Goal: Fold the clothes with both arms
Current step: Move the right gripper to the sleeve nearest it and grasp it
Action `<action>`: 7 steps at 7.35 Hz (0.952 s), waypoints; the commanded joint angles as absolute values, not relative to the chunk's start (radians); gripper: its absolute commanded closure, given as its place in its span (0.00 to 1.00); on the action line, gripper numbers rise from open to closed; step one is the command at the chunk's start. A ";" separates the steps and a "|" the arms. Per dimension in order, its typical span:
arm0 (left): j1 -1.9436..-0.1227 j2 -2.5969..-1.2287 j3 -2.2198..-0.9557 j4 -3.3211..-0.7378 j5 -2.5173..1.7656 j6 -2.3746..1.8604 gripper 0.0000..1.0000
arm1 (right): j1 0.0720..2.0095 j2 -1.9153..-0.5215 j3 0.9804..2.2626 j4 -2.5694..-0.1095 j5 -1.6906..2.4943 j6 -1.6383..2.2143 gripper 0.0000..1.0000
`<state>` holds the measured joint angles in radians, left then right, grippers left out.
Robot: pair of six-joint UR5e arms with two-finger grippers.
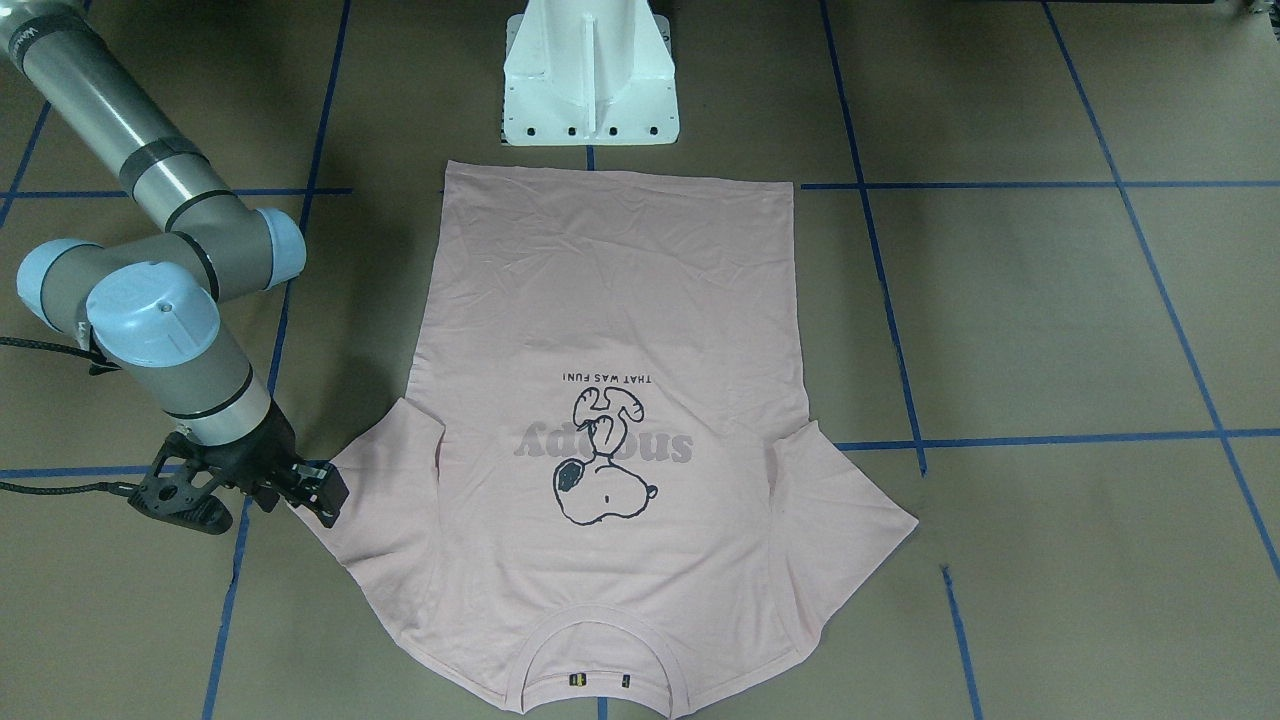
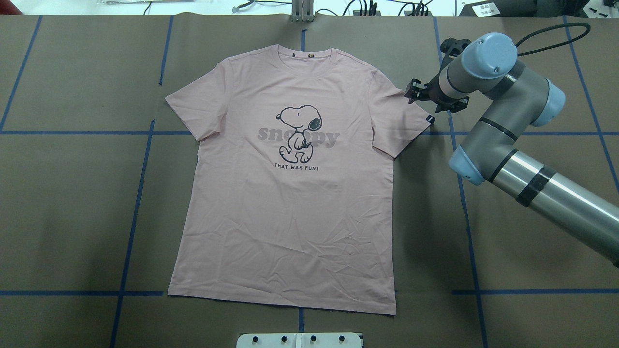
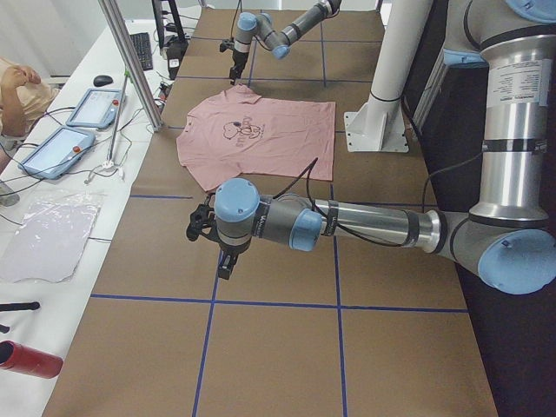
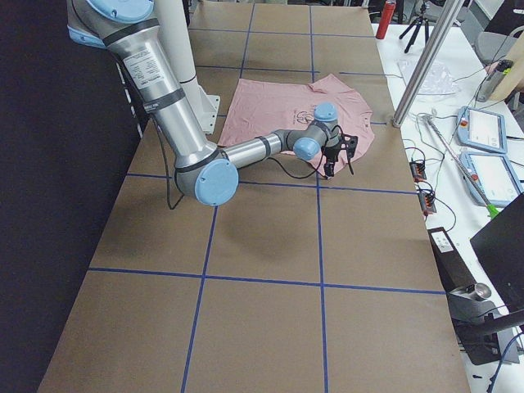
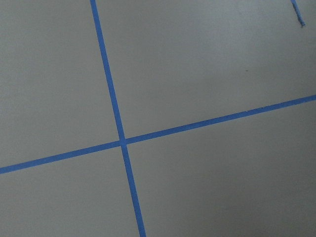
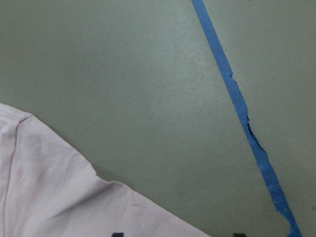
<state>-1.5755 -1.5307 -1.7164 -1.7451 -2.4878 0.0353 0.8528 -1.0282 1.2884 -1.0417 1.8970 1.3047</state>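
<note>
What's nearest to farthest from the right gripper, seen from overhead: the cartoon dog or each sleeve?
From the right gripper:
1. Near sleeve, on the robot's right, beside it.
2. Cartoon dog, mid-chest.
3. Far sleeve, on the robot's left.

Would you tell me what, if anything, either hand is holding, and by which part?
Nothing appears held: the right hand sits open at the sleeve edge of the T-shirt; the left hand is well away.

Right pincer (image 1: 315,495) agape, low; left arm (image 3: 373,224) outstretched.
</note>
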 commanded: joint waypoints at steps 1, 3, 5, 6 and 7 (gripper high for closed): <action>-1.575 -1.522 -1.730 -1.752 -2.555 0.034 0.00 | 0.850 -1.019 1.285 -1.042 1.891 1.315 0.22; -1.575 -1.528 -1.726 -1.773 -2.562 0.034 0.00 | 0.853 -1.023 1.296 -1.043 1.894 1.319 0.22; -1.575 -1.532 -1.723 -1.786 -2.563 0.025 0.00 | 0.851 -1.046 1.296 -1.040 1.890 1.325 0.22; -1.575 -1.531 -1.726 -1.786 -2.565 0.023 0.00 | 0.850 -1.049 1.295 -1.040 1.888 1.325 0.22; -1.575 -1.529 -1.729 -1.786 -2.565 0.011 0.00 | 0.845 -1.058 1.295 -1.040 1.888 1.325 0.22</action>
<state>-1.5754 -1.5303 -1.7257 -1.7846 -2.5641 0.0215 0.8489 -1.0485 1.2952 -1.0402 1.8891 1.3251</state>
